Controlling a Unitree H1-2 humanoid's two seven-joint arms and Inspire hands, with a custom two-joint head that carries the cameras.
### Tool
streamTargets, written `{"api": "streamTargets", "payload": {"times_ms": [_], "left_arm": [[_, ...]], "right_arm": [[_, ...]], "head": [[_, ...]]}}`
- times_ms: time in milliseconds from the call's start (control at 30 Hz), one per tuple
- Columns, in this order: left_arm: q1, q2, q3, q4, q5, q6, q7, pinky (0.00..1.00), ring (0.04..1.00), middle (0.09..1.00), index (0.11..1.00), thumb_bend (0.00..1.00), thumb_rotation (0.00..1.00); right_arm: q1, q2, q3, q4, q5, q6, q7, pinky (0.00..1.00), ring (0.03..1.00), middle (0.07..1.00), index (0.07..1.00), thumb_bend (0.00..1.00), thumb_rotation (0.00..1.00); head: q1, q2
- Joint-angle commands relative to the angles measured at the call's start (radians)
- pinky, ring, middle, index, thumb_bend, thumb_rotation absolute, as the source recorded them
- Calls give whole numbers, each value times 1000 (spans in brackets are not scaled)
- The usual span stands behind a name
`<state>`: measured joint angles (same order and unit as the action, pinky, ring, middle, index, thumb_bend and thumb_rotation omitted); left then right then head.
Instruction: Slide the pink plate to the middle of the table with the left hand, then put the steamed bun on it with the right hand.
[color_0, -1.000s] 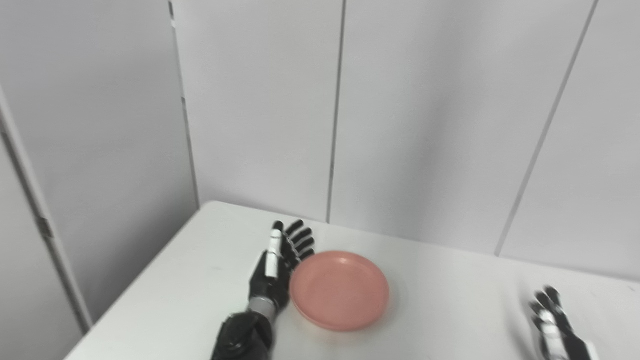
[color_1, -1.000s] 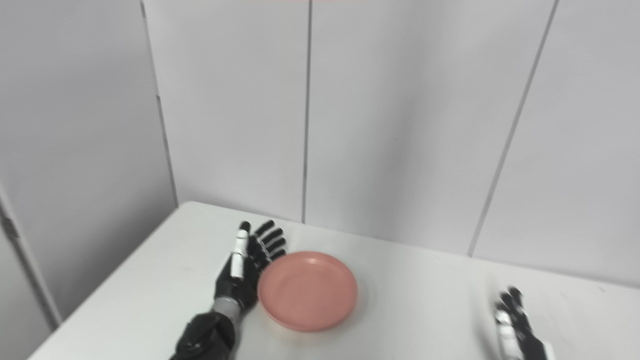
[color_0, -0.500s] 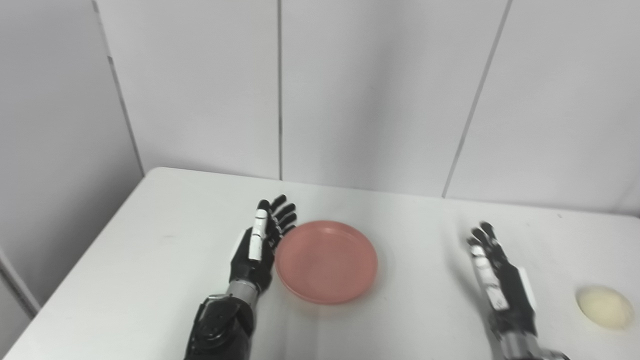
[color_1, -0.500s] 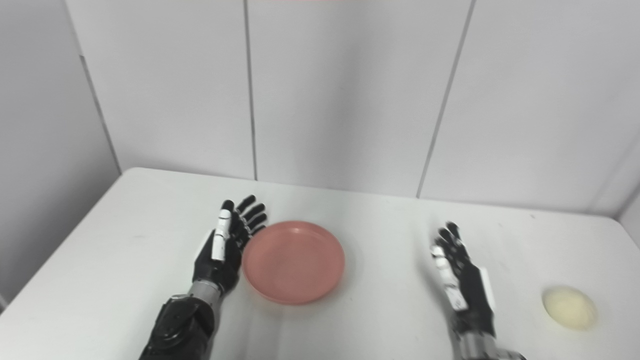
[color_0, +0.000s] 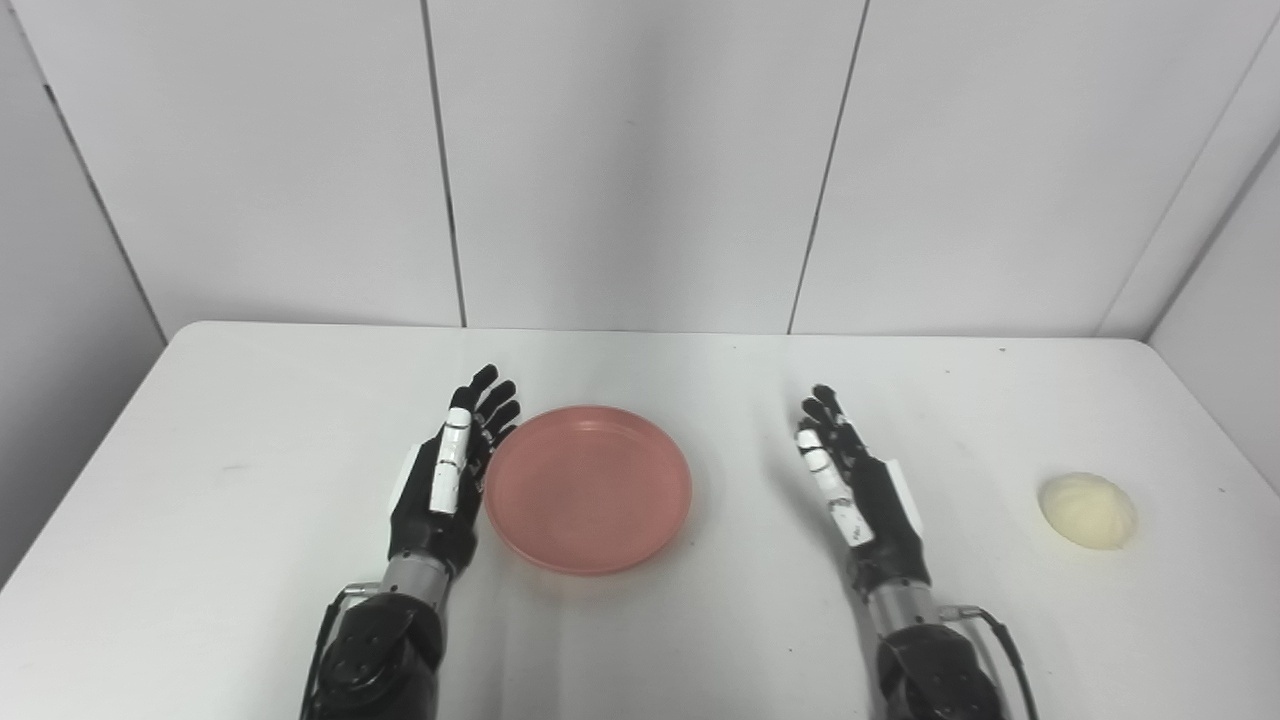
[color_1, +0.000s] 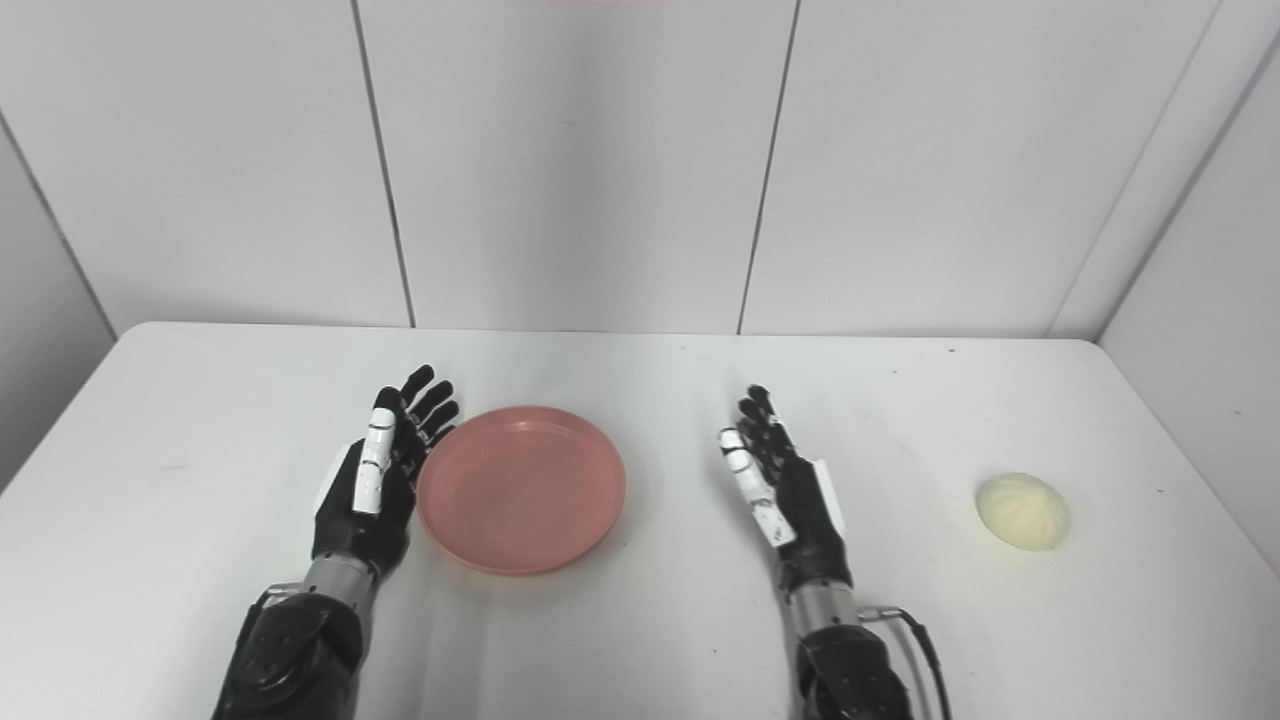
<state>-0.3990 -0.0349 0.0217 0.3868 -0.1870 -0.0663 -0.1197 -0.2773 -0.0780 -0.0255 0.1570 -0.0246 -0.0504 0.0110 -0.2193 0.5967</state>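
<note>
Bun (color_0: 1088, 510) far right; right hand (color_0: 860, 490) between it and plate (color_0: 588, 488).

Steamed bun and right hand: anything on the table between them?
Nothing. In both eye views the stretch of white table between the right hand and the steamed bun is bare. The hand is open, fingers apart.

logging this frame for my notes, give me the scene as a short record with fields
table: white table, white panel walls behind
plate: pink plate, empty, left of the table's middle
bun: bun on the table near the right edge, untouched
left hand: left hand open, at the plate's left rim
right hand: right hand open, holding nothing, between plate and bun, clear of both
</note>
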Motion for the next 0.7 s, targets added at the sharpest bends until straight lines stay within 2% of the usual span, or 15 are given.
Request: {"api": "streamTargets", "payload": {"times_ms": [0,167,267,300,433,567,667], "left_arm": [[2,6,-14,0,11,-2,-20,935,934,927,912,549,980],[1,8,-17,20,16,-27,-24,945,940,929,911,548,982],[-2,7,-18,28,24,-36,-24,944,940,930,911,546,983],[-4,5,-17,31,26,-38,-23,942,940,930,912,546,985],[-9,-2,-18,47,33,-49,-20,937,939,929,912,539,991],[-16,-8,-21,64,34,-51,-23,949,943,933,920,538,1000],[-18,-12,-24,68,36,-55,-23,952,943,934,922,533,1000]], "right_arm": [[-20,3,8,-29,-14,-4,-7,949,936,935,938,651,800],[-25,-5,17,-29,-12,0,5,952,934,928,930,665,773],[-29,-30,25,-39,-44,-6,5,917,914,917,923,638,749],[-31,-41,27,-49,-61,4,3,904,908,911,919,623,758],[-45,-85,22,-115,-74,57,25,884,899,897,906,655,690],[-70,-142,-13,-190,-53,118,45,858,873,885,898,646,605],[-86,-204,-40,-244,-102,160,37,830,870,877,890,662,583]], "head": [[-2,-1],[8,-11],[11,-17],[14,-20],[18,-33],[16,-47],[6,-62]]}}
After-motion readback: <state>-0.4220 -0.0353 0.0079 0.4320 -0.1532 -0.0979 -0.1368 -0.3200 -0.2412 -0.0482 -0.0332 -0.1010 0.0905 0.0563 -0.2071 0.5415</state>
